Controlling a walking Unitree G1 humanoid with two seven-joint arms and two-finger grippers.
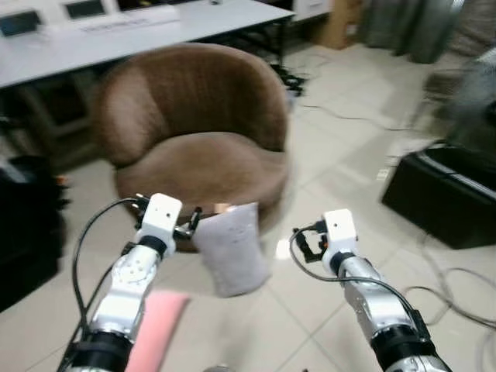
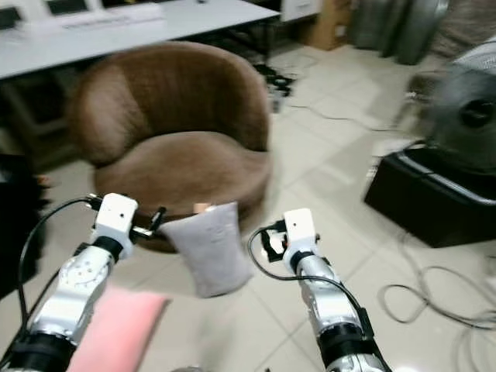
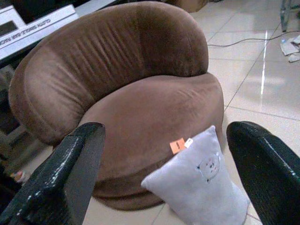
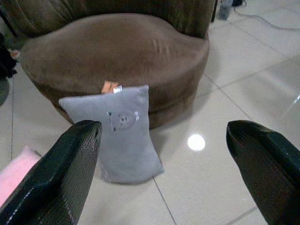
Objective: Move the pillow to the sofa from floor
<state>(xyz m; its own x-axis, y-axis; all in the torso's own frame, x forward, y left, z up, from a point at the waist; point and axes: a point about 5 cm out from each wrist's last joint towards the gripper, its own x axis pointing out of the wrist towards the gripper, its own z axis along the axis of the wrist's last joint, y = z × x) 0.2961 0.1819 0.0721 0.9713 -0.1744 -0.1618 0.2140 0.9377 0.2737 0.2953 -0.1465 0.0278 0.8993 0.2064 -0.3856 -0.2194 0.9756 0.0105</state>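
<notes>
A grey pillow (image 1: 232,249) with an orange tag and a small bear print stands on the tiled floor, leaning against the front of a round brown sofa chair (image 1: 198,147). My left gripper (image 1: 188,224) hovers just left of the pillow's top edge. In the left wrist view it (image 3: 166,131) is open, with the sofa seat and the pillow (image 3: 199,185) ahead between its fingers. My right gripper (image 1: 305,246) hangs to the right of the pillow, a short gap away. It (image 4: 164,126) is open too, facing the pillow (image 4: 122,133) and the sofa front.
A pink soft thing (image 1: 159,325) lies on the floor near my left arm. A black box (image 1: 442,194) with a fan (image 2: 465,116) on it stands at the right, with cables (image 1: 457,287) across the tiles. A white table (image 1: 116,35) runs behind the sofa.
</notes>
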